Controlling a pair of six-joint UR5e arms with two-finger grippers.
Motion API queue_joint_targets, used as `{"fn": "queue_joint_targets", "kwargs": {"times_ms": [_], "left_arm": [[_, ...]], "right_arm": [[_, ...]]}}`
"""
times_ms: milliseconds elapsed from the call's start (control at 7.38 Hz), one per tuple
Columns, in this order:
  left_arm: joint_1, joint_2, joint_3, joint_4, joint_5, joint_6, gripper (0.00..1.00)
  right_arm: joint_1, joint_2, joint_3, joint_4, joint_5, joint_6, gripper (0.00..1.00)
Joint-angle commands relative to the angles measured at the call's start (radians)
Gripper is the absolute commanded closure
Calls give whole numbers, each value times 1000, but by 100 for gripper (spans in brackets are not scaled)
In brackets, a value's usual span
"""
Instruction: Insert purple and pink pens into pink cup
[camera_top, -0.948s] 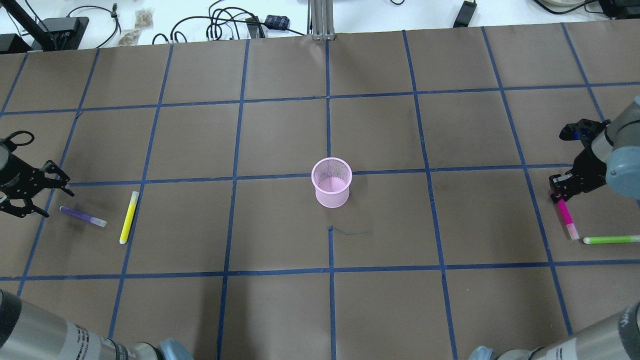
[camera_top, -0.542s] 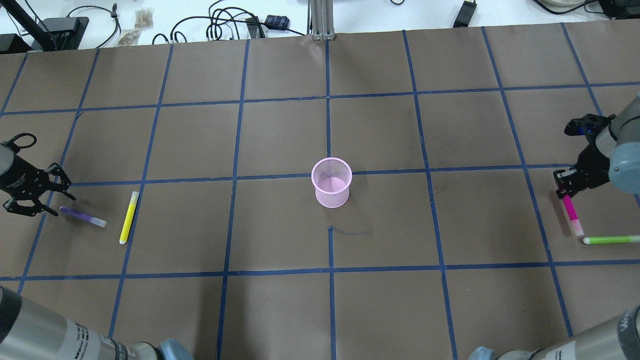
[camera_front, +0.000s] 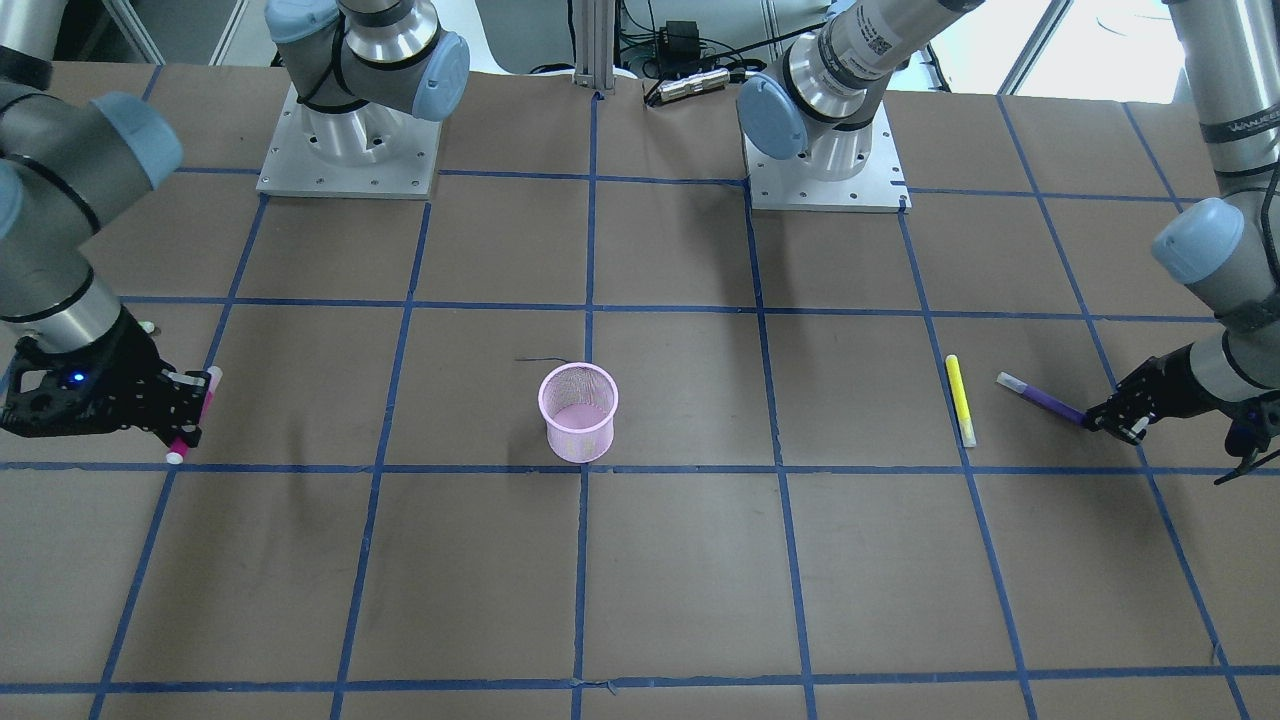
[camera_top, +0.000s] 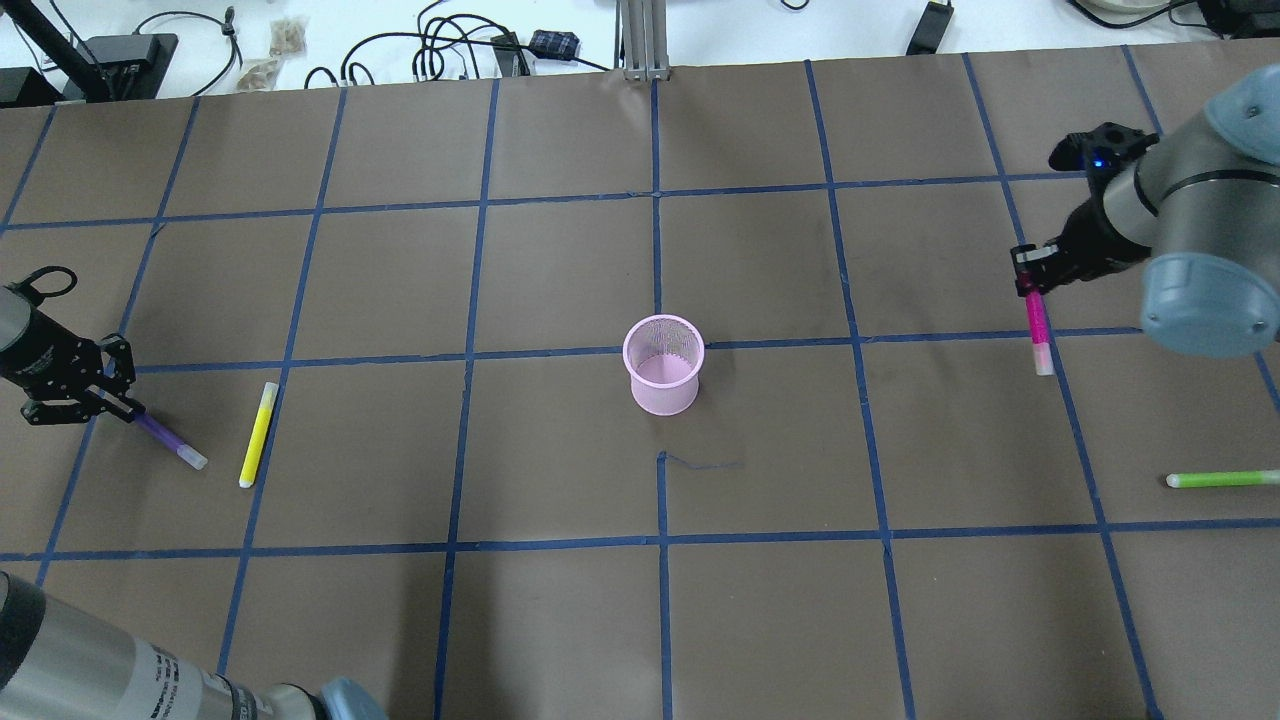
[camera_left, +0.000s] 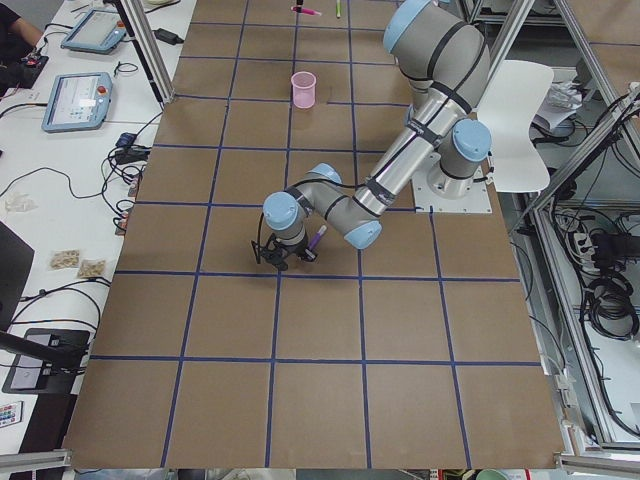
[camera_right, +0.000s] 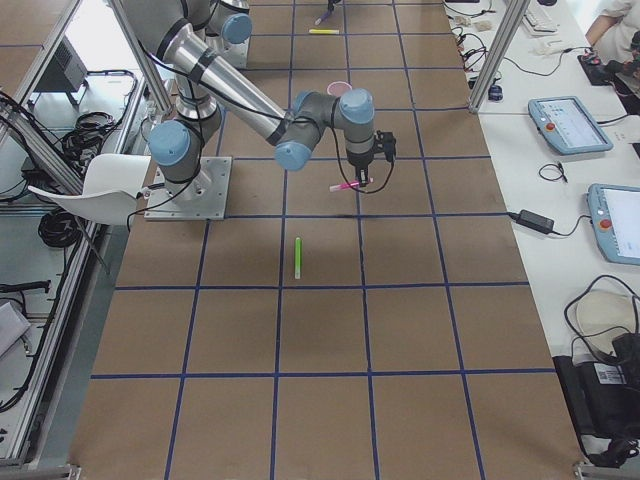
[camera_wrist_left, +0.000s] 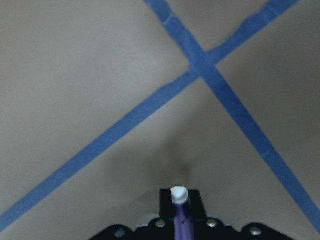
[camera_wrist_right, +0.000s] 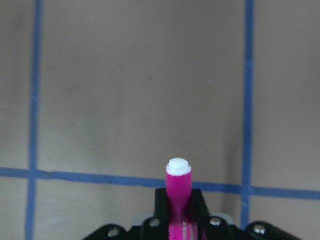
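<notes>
**2 pens gripped, both well apart from the cup**

The left gripper (camera_top: 118, 405) is closed on 1 end of the purple pen (camera_top: 168, 440). Its 2 fingers pinch the barrel, and the pale cap end points away from the wrist. In the left wrist view the pen runs straight out between the fingers. A soft shadow lies on the paper close under its tip, so the pen sits low. I cannot tell whether the tip touches the table (camera_top: 560, 280).

Just beside the purple pen, toward the middle, a yellow highlighter (camera_top: 258, 434) lies flat and apart from it.

The right gripper (camera_top: 1030, 276) is clamped on the pink pen (camera_top: 1037, 325), whose white-capped end sticks out past the fingers. In the exterior right view the pen hangs clear of the surface, with its shadow on the paper below. A green highlighter (camera_top: 1222, 480) lies flat on the table, nearer the robot than the right gripper and well apart from it.

The pink cup (camera_top: 662, 365), a mesh holder, stands upright near the table's centre, between the 2 arms and far from both pens. It sits just on the robot's side of a crossing of the blue tape lines (camera_top: 656, 250) that grid the brown paper.
</notes>
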Motion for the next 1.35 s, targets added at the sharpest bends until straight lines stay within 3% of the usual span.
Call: {"fn": "queue_joint_targets", "kwargs": {"times_ms": [0,135,406,677,812,948,1219], "left_arm": [[-3,7,0,-3,1,13,100],[-6,15,0,-3,1,16,100],[-26,30,14,-9,3,86,100],[-30,24,14,-12,3,103,100],[-29,12,5,-9,1,100,54],[-27,7,2,-9,1,94,25],[-24,-1,2,-9,3,91,19]], "right_arm": [[261,-8,3,-235,27,148,100],[357,-8,3,-313,25,287,100],[536,-8,14,-536,-125,398,100],[673,-8,49,-648,-261,591,100],[719,-4,60,-685,-301,640,100],[752,3,69,-687,-349,721,100],[763,6,99,-699,-349,792,100]]}}
